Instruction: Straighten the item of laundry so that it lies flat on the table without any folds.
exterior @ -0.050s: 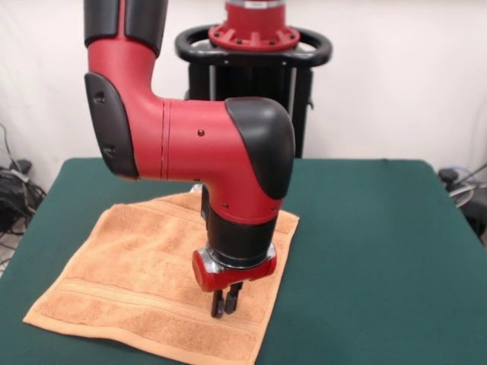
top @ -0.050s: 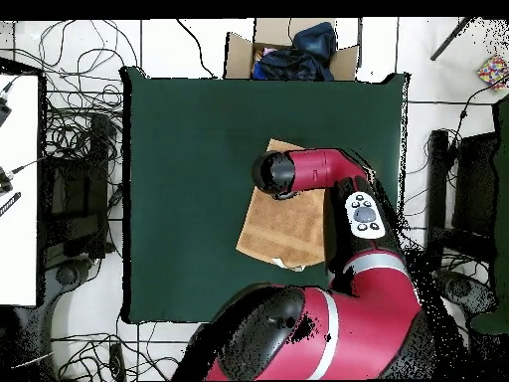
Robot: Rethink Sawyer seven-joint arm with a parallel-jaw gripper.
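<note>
The item of laundry (exterior @ -0.050s: 144,274) is an orange-tan towel spread on the green table (exterior @ -0.050s: 365,228), toward the front left in the front view. It looks mostly flat, with border bands along its near edge. My gripper (exterior @ -0.050s: 226,303) points straight down over the towel's near right part. Its two fingers sit close together with nothing seen between them, their tips at or just above the cloth. In the overhead view the towel (top @ -0.050s: 283,231) lies right of the middle of the table (top @ -0.050s: 189,149). The arm covers its right side and hides the gripper.
A cardboard box (top @ -0.050s: 288,50) holding dark cloth stands beyond the table's top edge in the overhead view. Cables (top @ -0.050s: 80,129) lie on the floor to the left, beside a white surface (top @ -0.050s: 20,179). Bare green table extends left of the towel.
</note>
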